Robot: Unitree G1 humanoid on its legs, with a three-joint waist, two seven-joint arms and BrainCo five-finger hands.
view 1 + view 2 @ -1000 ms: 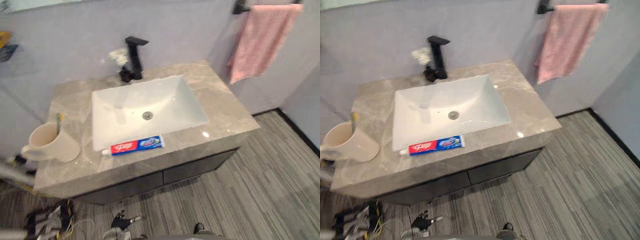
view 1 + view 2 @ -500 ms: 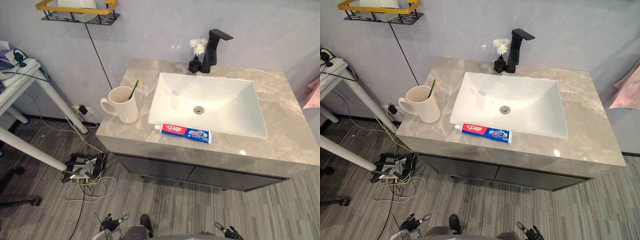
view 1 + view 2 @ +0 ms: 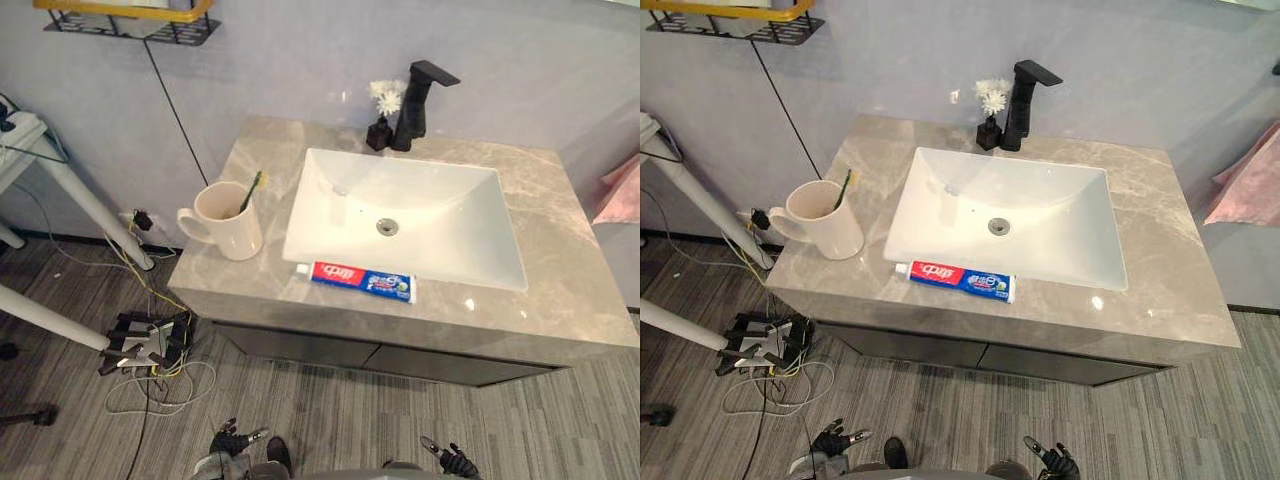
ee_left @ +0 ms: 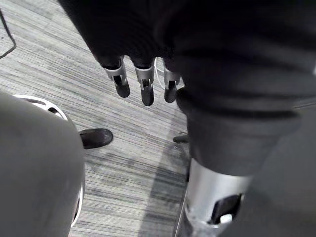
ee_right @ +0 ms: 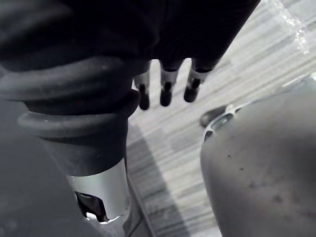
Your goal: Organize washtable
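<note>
Washtable (image 3: 572, 262) w/ toothpaste (image 3: 357, 281) along sink (image 3: 430, 190) front, mug (image 3: 228, 222) left

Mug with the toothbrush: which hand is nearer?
Left. The left hand hangs over the floor roughly in line with the mug; the right hand hangs low too, well off to the mug's right.
</note>
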